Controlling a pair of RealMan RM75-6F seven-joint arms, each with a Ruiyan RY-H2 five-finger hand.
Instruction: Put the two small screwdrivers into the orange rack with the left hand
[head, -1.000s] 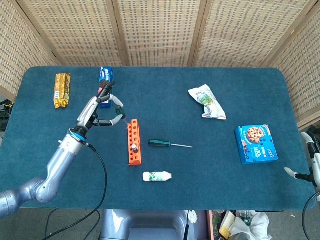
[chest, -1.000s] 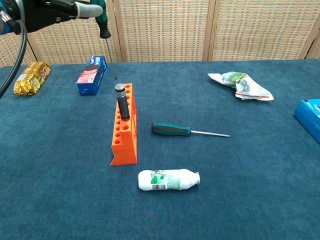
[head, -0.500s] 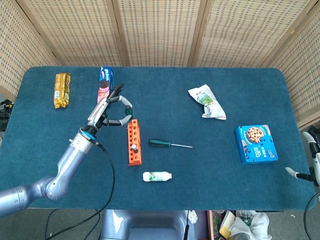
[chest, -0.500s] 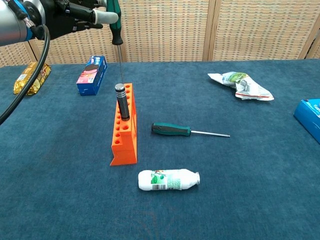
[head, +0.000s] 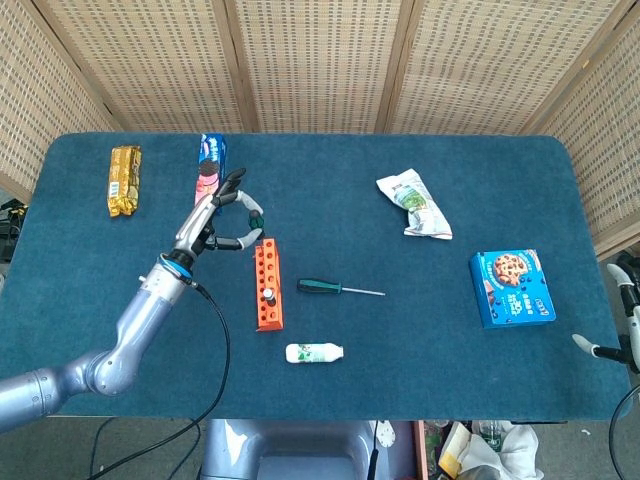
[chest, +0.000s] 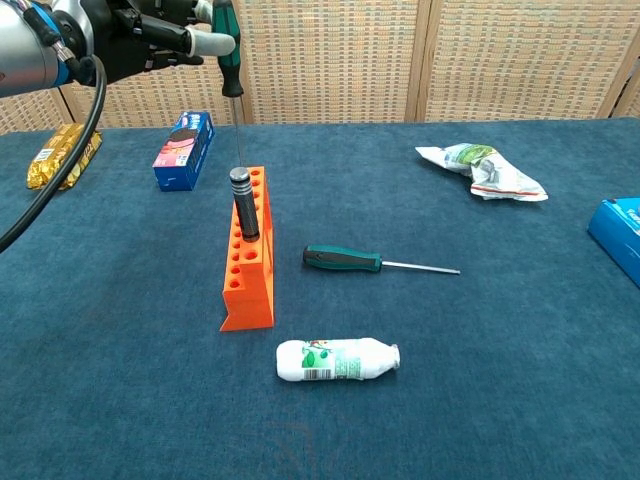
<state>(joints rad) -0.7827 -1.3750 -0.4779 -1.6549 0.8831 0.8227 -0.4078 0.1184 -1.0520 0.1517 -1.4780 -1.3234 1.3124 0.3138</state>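
Observation:
My left hand (head: 215, 218) (chest: 150, 35) pinches a small green-handled screwdriver (chest: 231, 75) upright, shaft down, its tip hanging just above the far end of the orange rack (head: 267, 285) (chest: 248, 262). A black-handled tool (chest: 244, 203) stands in one of the rack's holes. A second green screwdriver (head: 338, 289) (chest: 378, 263) lies flat on the table right of the rack, tip pointing right. Only the fingertips of my right hand (head: 612, 335) show at the right edge of the head view, holding nothing that I can see.
A white bottle (chest: 338, 359) lies in front of the rack. A blue biscuit pack (chest: 184, 149) and a gold packet (chest: 62, 157) sit at the far left. A crumpled wrapper (chest: 482, 170) and a blue cookie box (head: 512, 288) lie to the right on the blue table (head: 400, 350).
My left hand carried the screwdriver slightly right, near the rack's far end. In the last half second it barely shifted.

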